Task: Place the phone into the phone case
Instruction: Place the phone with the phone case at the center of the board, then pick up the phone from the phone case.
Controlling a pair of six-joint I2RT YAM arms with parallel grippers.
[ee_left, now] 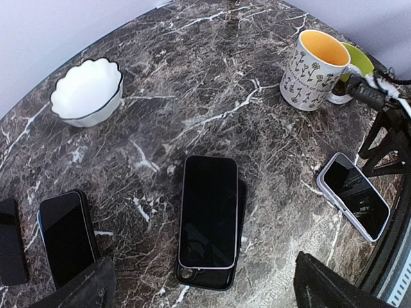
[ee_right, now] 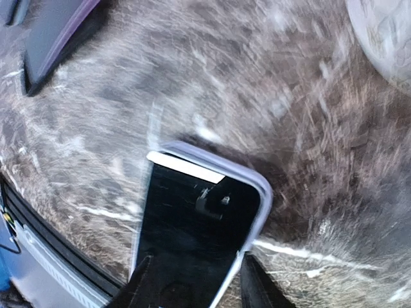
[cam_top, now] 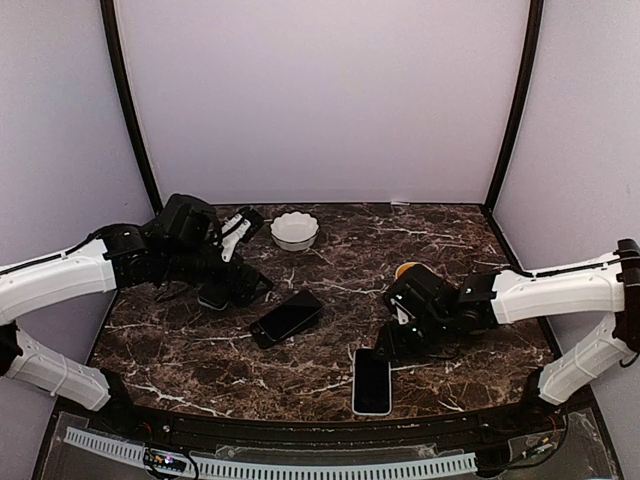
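A dark phone [ee_left: 207, 212] with a pale rim lies askew on top of a black phone case [ee_left: 212, 277] at mid-table; both show in the top view [cam_top: 287, 317]. My left gripper [ee_left: 202, 273] is open and empty, hovering high above the table, left of the pair in the top view [cam_top: 245, 285]. A second phone with a lavender rim [ee_right: 199, 224] lies near the front edge [cam_top: 372, 381]. My right gripper [ee_right: 196, 276] has its fingers low over that phone, at its far end [cam_top: 383, 348].
A white scalloped bowl [cam_top: 295, 230] stands at the back. A flower-patterned mug with an orange inside [ee_left: 314, 61] stands behind the right arm. Two more dark phones [ee_left: 67, 234] lie under the left arm. The table's front edge [ee_right: 58, 269] is close to the lavender phone.
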